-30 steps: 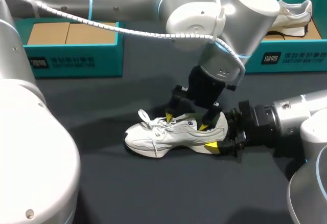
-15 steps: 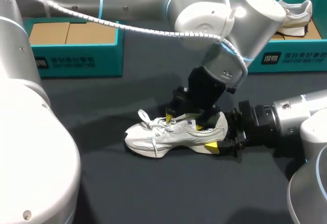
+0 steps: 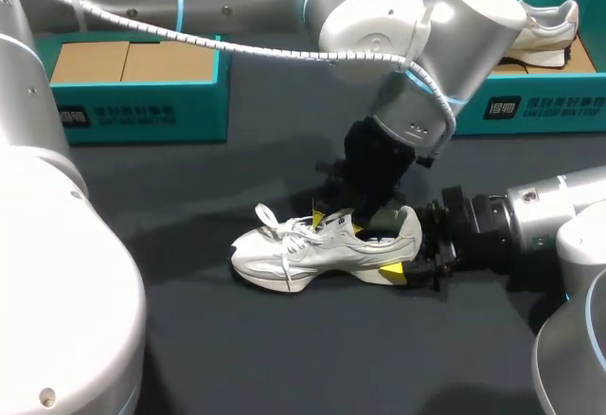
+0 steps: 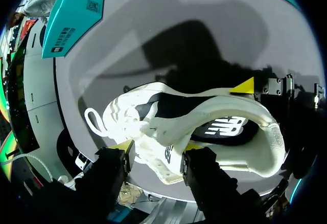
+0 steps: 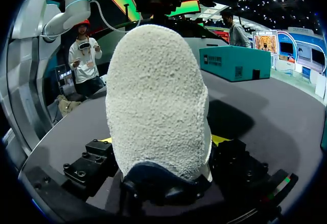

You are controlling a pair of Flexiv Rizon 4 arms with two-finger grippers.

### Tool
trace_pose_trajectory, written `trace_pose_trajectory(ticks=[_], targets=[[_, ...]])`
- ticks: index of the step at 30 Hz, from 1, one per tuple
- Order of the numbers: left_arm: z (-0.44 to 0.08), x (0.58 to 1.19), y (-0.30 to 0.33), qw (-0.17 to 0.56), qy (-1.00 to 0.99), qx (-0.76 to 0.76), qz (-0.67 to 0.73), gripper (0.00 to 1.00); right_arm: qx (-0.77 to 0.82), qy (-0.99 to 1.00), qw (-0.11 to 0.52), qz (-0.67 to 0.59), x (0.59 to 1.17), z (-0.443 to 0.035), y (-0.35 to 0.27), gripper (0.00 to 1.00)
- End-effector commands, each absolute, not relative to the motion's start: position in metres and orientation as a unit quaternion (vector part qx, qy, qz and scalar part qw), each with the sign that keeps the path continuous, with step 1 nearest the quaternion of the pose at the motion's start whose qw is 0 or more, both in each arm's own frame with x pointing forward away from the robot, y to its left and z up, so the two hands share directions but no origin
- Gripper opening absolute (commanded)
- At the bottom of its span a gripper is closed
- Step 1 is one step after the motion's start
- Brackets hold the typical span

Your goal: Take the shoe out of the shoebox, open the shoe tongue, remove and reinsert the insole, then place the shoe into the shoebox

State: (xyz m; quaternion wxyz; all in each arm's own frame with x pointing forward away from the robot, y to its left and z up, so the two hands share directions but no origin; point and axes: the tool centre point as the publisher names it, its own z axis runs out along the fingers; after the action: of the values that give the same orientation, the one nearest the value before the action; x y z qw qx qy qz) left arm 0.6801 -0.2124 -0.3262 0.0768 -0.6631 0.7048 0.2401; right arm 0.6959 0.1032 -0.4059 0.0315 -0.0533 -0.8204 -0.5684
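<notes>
1. The white lace-up sneaker with a knit upper (image 3: 294, 249) stands upright on its sole on the dark grey tabletop (image 3: 237, 349). It is outside both boxes, with its toe toward my left side.
2. The left arm reaches past the middle, and its left tool (image 4: 157, 146) is down at the shoe's mouth. The white padded tongue (image 4: 163, 132) sits between the yellow tips. I cannot tell whether the tool is clamped on it.
3. The dark insole (image 4: 225, 128) lies flat inside the shoe, just beside that tool.
4. The right tool (image 5: 162, 142) lies low over the tabletop behind the shoe. It is clamped on the heel, one finger pressing each side.
5. An open teal cardboard shoebox (image 3: 142, 112) stands at the back on the left, well apart from the shoe.
6. A second teal shoebox (image 3: 540, 107) stands at the back right, with another pale sneaker (image 3: 544, 22) inside it.
</notes>
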Motion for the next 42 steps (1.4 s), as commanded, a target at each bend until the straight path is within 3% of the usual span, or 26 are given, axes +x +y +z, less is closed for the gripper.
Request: trace_pose_trajectory(ticks=[1,6,10,11,31,42], targets=[[-0.320,0.678,-0.204,0.065,0.708,-0.664,0.232,0.47,-0.054,-0.822,0.031,-0.566,0.697,-0.407,0.105,0.00],[-0.318,0.679,-0.205,0.058,0.709,-0.665,0.229,0.32,-0.054,-0.822,0.031,-0.566,0.697,-0.407,0.105,0.00],[-0.315,0.678,-0.202,0.048,0.709,-0.669,0.218,0.03,-0.054,-0.822,0.031,-0.566,0.697,-0.407,0.105,0.00],[-0.313,0.678,-0.201,0.046,0.709,-0.670,0.215,0.00,-0.054,-0.822,0.031,-0.566,0.697,-0.407,0.105,0.00],[-0.293,0.672,-0.154,-0.071,0.685,-0.724,0.034,0.00,-0.054,-0.822,0.031,-0.566,0.697,-0.407,0.105,0.00],[-0.297,0.662,-0.127,-0.090,0.672,-0.735,-0.014,0.00,-0.054,-0.822,0.031,-0.566,0.697,-0.407,0.105,0.00]])
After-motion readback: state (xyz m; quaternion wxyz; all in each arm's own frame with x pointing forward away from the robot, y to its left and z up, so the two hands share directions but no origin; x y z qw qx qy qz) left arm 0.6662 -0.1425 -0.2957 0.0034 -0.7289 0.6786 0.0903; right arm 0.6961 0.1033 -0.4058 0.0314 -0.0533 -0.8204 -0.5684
